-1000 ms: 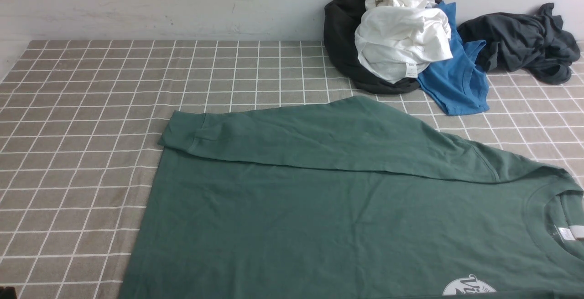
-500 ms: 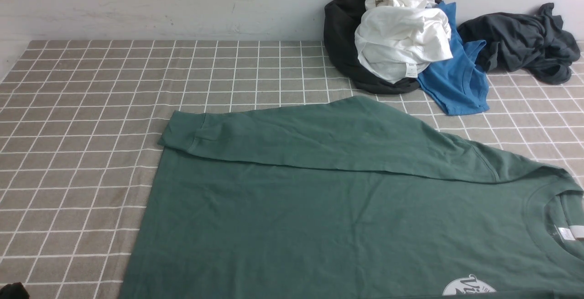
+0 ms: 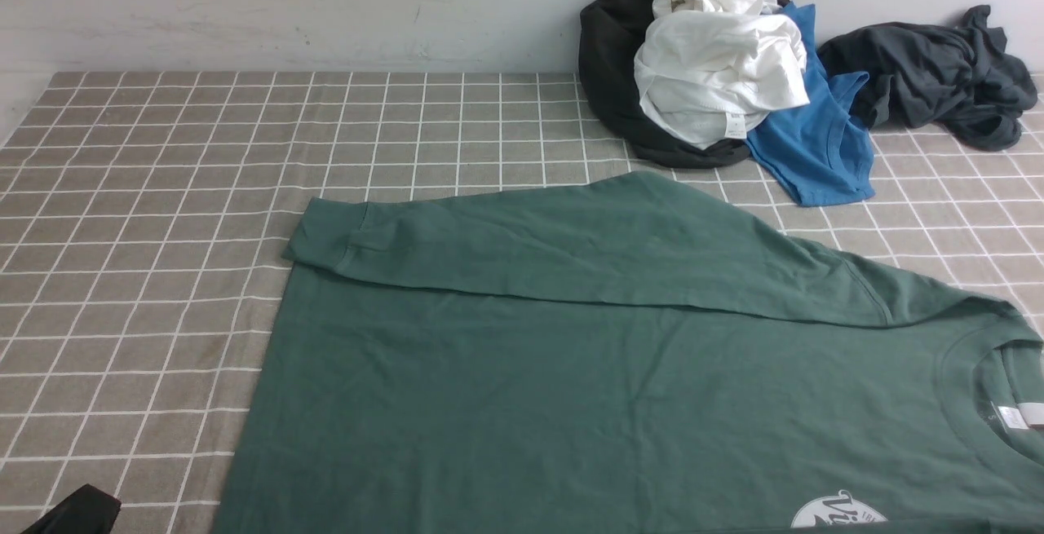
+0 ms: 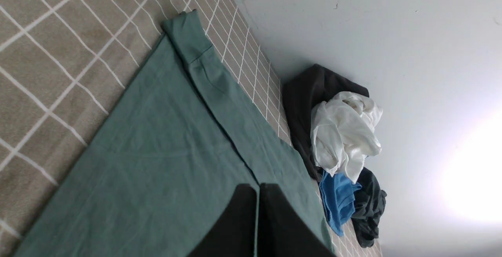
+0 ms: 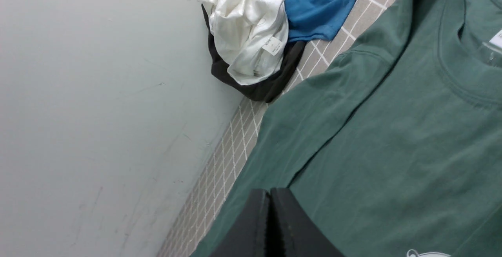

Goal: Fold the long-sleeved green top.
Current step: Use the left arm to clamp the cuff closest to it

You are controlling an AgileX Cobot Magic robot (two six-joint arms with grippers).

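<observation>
Currently, green long-sleeved top (image 3: pixel 522 403) lies spread, far sleeve (image 3: pixel 522 249) folded across its body. Left gripper (image 4: pixel 257 188) and right gripper (image 5: pixel 268 192): both closed, empty.

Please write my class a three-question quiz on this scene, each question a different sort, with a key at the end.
1. True or false: the far sleeve of the green top lies folded across its body.

2. Multiple choice: what lies directly on the black cloth?
a) a grey box
b) white cloth
c) a red towel

3. Fill in the blank: the fingers of the left hand and of the right hand are both ____ (open or shut).

Key: 1 true; 2 b; 3 shut
</observation>
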